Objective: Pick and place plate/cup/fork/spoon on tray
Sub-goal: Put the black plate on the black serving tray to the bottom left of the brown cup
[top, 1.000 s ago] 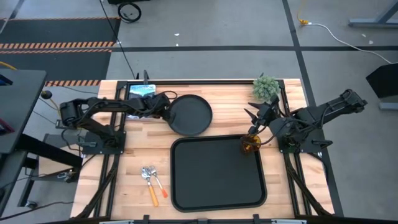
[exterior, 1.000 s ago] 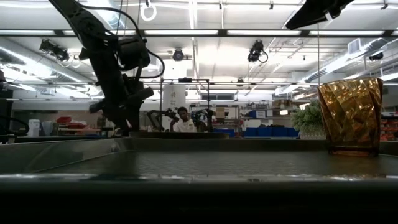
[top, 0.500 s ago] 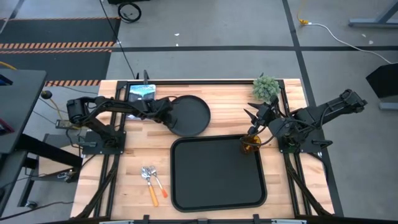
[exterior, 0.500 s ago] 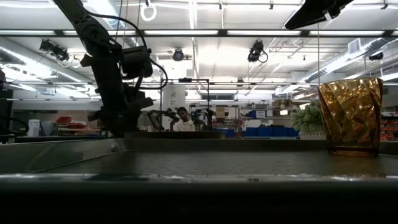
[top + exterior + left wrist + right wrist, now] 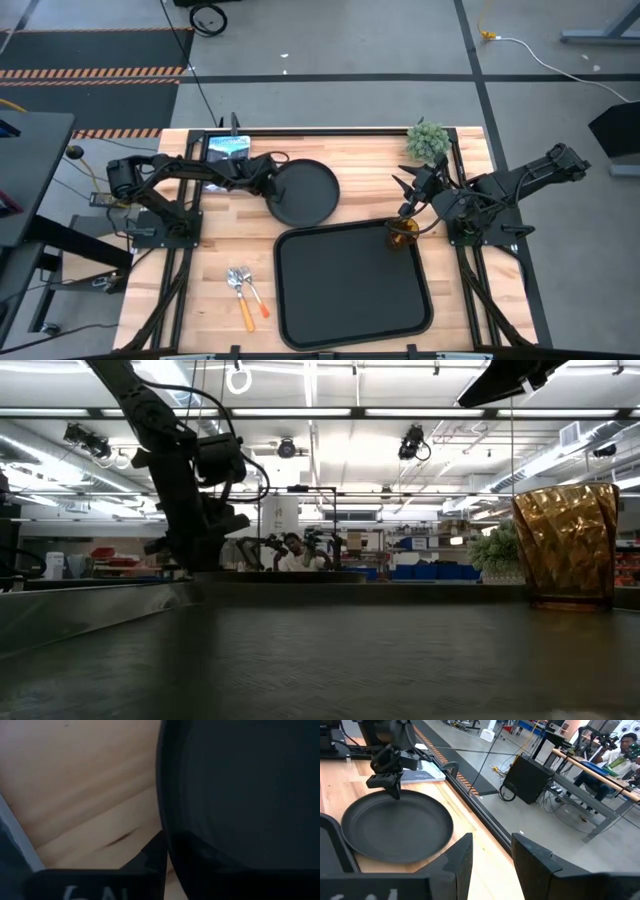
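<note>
The round black plate (image 5: 303,192) lies on the wooden table, just beyond the far left corner of the black tray (image 5: 352,290). My left gripper (image 5: 268,187) is at the plate's left rim and shut on it; the right wrist view also shows the left gripper (image 5: 394,790) there. The amber cup (image 5: 403,232) stands upright in the tray's far right corner. My right gripper (image 5: 410,200) hovers open just beyond and above the cup. The spoon (image 5: 243,305) and the fork (image 5: 257,300) lie side by side on the table, left of the tray. My left gripper pinches the plate's left rim (image 5: 162,820) between its two fingers. One dark finger (image 5: 155,855) shows on the outer side of the rim; the other shows on the inner side. The fingers come slanting down from the table's left. Whether the plate is clear of the table does not show.
A small green plant (image 5: 428,142) stands at the far right of the table. A book-like flat object (image 5: 228,145) lies at the far left, behind the left arm. A person (image 5: 293,555) sits in the room beyond the table.
My left gripper has come down onto the plate's left rim and has shut on it. The plate has shifted slightly toward the tray. The tray has slid a little toward the near edge, and its near rim no longer shows in the low view.
</note>
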You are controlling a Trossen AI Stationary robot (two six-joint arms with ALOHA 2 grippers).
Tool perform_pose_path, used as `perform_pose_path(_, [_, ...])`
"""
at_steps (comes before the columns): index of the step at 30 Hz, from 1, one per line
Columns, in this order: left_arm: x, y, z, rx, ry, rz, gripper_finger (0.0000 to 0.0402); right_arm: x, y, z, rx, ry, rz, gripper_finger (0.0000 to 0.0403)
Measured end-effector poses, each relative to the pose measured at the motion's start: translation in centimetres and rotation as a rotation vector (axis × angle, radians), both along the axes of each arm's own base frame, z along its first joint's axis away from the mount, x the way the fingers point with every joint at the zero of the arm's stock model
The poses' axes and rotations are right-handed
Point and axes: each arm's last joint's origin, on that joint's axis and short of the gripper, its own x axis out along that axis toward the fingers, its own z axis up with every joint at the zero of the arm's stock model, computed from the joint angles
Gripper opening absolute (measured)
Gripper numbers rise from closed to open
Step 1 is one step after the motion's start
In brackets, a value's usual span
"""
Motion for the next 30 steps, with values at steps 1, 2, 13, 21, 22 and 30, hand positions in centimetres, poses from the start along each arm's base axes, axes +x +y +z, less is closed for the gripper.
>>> perform_pose_path(1, [0.0, 0.1, 0.0, 0.002, 0.000, 0.005, 0.0053, 0.0, 0.0, 0.0, 0.000, 0.000, 0.000, 0.0142])
perform_pose_path(2, [-0.1, 0.2, 0.0, 0.008, 0.001, 0.012, 0.0051, 0.0, 0.0, 0.0, 0.000, 0.000, 0.000, 0.0142])
perform_pose_path(13, [-0.3, 2.2, 0.3, 0.068, -0.048, 0.012, 0.0038, 0.0, 0.0, 0.1, 0.001, -0.005, 0.001, 0.0142])
perform_pose_path(21, [-0.5, 3.3, 2.6, 0.062, -0.212, -0.091, 0.0012, 0.1, 0.0, 0.2, -0.019, 0.004, 0.008, 0.0142])
perform_pose_path(22, [-0.4, 3.3, 3.0, 0.059, -0.219, -0.112, 0.0013, 0.1, 0.0, 0.2, -0.021, 0.003, 0.010, 0.0142])
perform_pose_path(30, [1.5, 3.4, 7.1, 0.063, -0.214, -0.217, 0.0014, 0.3, -0.3, 0.4, -0.026, -0.012, -0.004, 0.0142])
